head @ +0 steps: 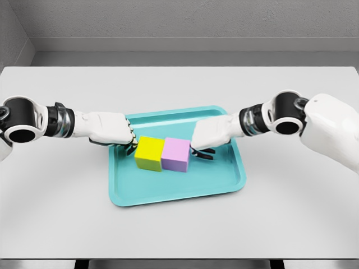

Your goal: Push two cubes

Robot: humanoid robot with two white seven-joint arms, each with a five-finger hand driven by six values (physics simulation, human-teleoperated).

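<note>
On the white table (179,89), a teal tray (168,193) lies at centre with two cubes side by side in its middle. Left arm enters from 9 o'clock; the left hand (109,130) reaches over the tray's left rim, fingers curled with nothing held, its dark fingertips (132,147) at the upper left corner of the yellow cube (149,153), touching or nearly so. Yellow cube sits left of the tray's centre; its right face meets the left face of the pink cube (176,154), no gap visible between them. Pink cube sits just right of centre, both cubes upright and flat on the tray floor. Right hand (216,134) comes in from 3 o'clock above the tray's right half, fingers likewise curled and holding nothing, dark fingertips (202,152) at the pink cube's right side. Right arm runs off at 3 o'clock, its white forearm filling the right edge.
</note>
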